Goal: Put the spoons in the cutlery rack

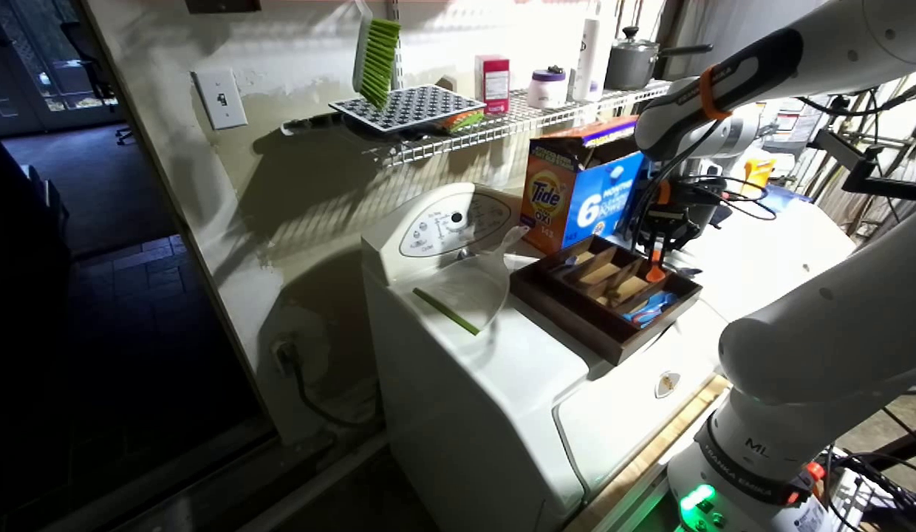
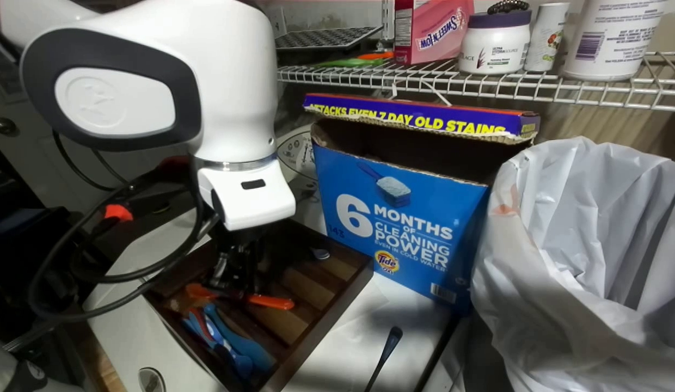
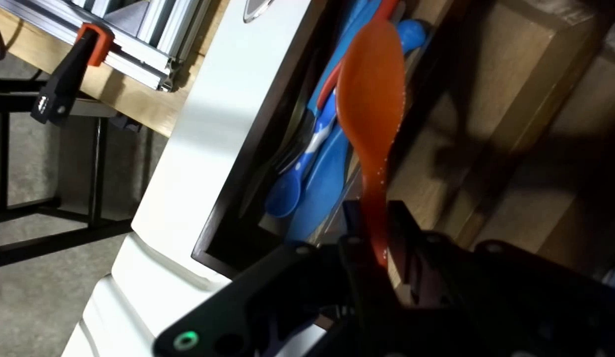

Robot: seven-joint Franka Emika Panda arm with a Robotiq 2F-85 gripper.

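My gripper is shut on the handle of an orange spoon, whose bowl points away from the fingers in the wrist view. In both exterior views the orange spoon hangs low over the dark wooden cutlery rack, near its middle dividers; whether it touches the rack I cannot tell. Several blue utensils, including a small blue spoon, lie in the front compartment. Another spoon's end shows in the far compartment. A dark-handled utensil lies outside, beside the rack; its type is unclear.
A tall Tide box stands close behind the rack. A white bin liner rises to its right, below the wire shelf. A clear dustpan with a green edge lies on the white machine. Cables loop around the wrist.
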